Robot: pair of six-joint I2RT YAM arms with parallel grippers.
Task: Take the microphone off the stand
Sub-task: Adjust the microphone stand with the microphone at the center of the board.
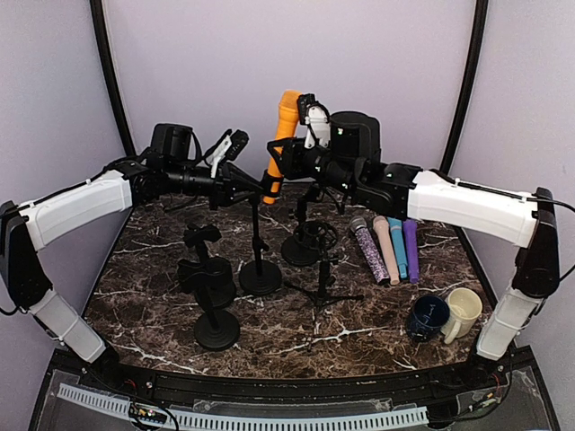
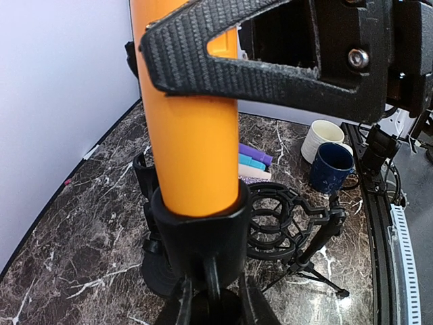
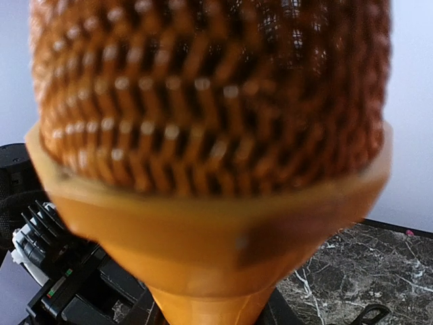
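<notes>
Count, left to right: two arms, two short stands (image 1: 216,316) with round bases and empty clips, one taller stand (image 1: 260,242) carrying the task item, one tripod stand (image 1: 323,289) with a ring shock mount, four loose microphones (image 1: 397,249) lying side by side (glittered, pink, blue, purple), and two mugs, navy mug (image 1: 426,316) and cream mug (image 1: 464,311), touching. Another round base sits behind the tripod; I cannot tell what it belongs to. Left hand (image 1: 254,186): fingers drawn in close on the taller stand just beneath its clip (image 2: 199,230). Orange microphone (image 1: 287,117): one only, upright with a slight tilt, smooth orange barrel, orange mesh head above a flared collar, its foot seated in the black clip at the top of the stand, raised well above the tabletop (image 1: 153,269). Right hand (image 1: 280,154): clamped across the barrel, one ribbed black finger lying over the orange surface in the left wrist view. Tabletop is dark marble with white veining. Backdrop (image 1: 377,54) is plain pale lilac, crossed by two black curved struts.
</notes>
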